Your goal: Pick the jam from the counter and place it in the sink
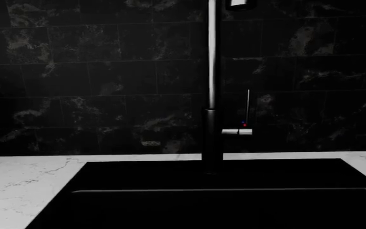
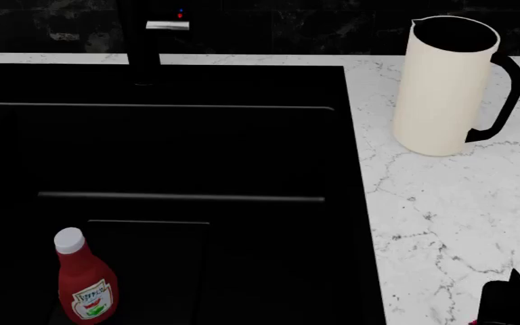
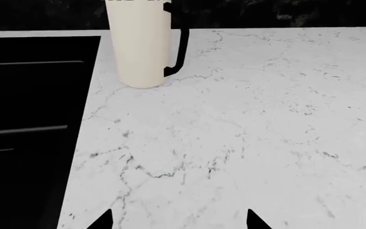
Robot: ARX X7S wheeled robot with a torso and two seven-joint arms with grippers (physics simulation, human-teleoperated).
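Note:
The jam is barely in view, a sliver of red at the head view's bottom edge by my right gripper. The black sink (image 2: 160,149) fills the left of the head view, with its black faucet (image 2: 141,40) at the back; both also show in the left wrist view, the sink (image 1: 215,200) below the faucet (image 1: 212,95). The white marble counter (image 2: 449,217) lies to the right of the sink. My right gripper (image 3: 179,222) is open and empty over bare counter (image 3: 247,119); its black body (image 2: 508,301) shows at the head view's lower right. No left gripper fingers can be made out against the dark basin.
A red ketchup bottle (image 2: 84,281) with a white cap stands in the sink at the front left. A cream pitcher (image 2: 443,84) with a black handle stands on the counter behind the right gripper, close to the sink's edge; it also shows in the right wrist view (image 3: 138,43).

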